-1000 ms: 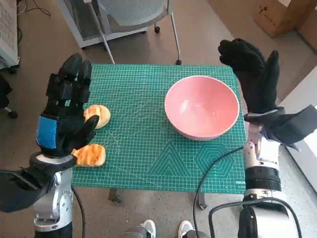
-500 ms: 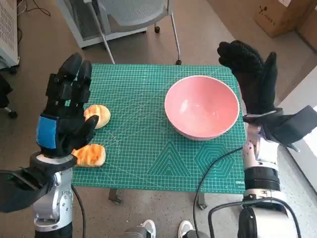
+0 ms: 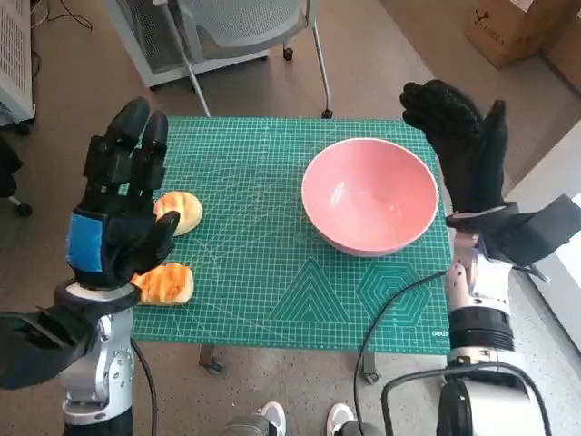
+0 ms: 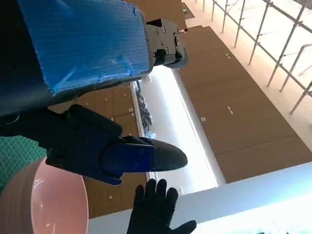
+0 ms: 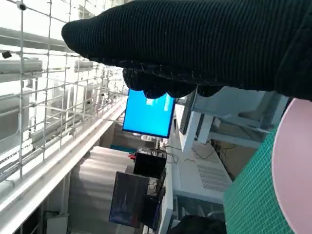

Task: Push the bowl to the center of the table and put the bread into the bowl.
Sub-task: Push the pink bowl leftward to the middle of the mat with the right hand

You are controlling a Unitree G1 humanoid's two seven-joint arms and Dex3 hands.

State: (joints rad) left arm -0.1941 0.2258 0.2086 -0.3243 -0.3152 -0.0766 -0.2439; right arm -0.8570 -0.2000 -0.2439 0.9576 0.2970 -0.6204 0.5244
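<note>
Both hands are released — the right hand (image 3: 463,150) beside the bowl (image 3: 370,195) (near the mat's edge), the left hand (image 3: 123,204) over the bread (image 3: 182,212) — so a hard shove could overshoot centre.

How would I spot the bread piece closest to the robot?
Find the green cutting mat on the table, then its left edge. Two bread pieces lie there; yours is the orange, ridged bread at the near corner, below the left hand, unlike the paler round bun beyond.
</note>
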